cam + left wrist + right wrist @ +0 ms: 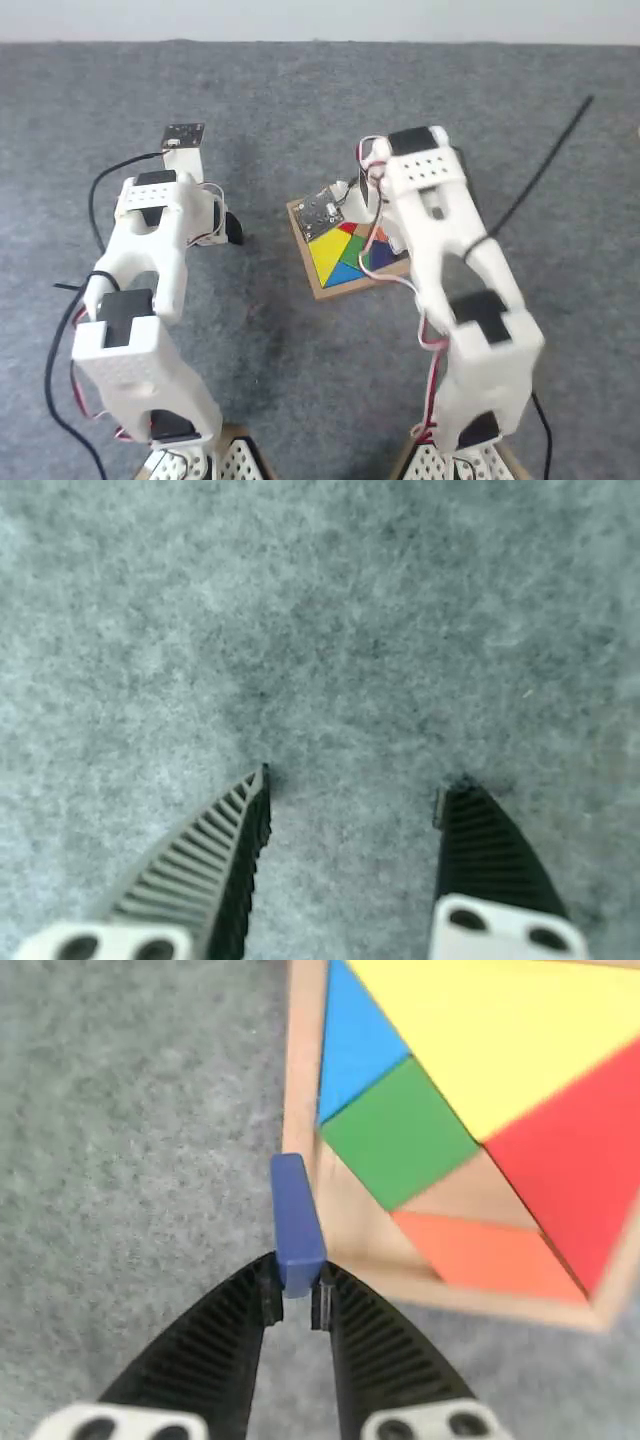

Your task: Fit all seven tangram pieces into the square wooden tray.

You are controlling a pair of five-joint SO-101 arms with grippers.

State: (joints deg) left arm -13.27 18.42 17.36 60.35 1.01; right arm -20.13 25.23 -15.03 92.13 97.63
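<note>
Right claw grips a dark blue piece, held edge-up at the rim of the wooden tray. Left claw stands wide above the grey desk.

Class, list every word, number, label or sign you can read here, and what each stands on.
No text can be read anywhere.
The tangram pieces, the blue piece in the right gripper and the wooden tray are plain.
The circuit boards on the arms bear marks too small to read.

Overhead looks down; right wrist close over tray (shared).
</note>
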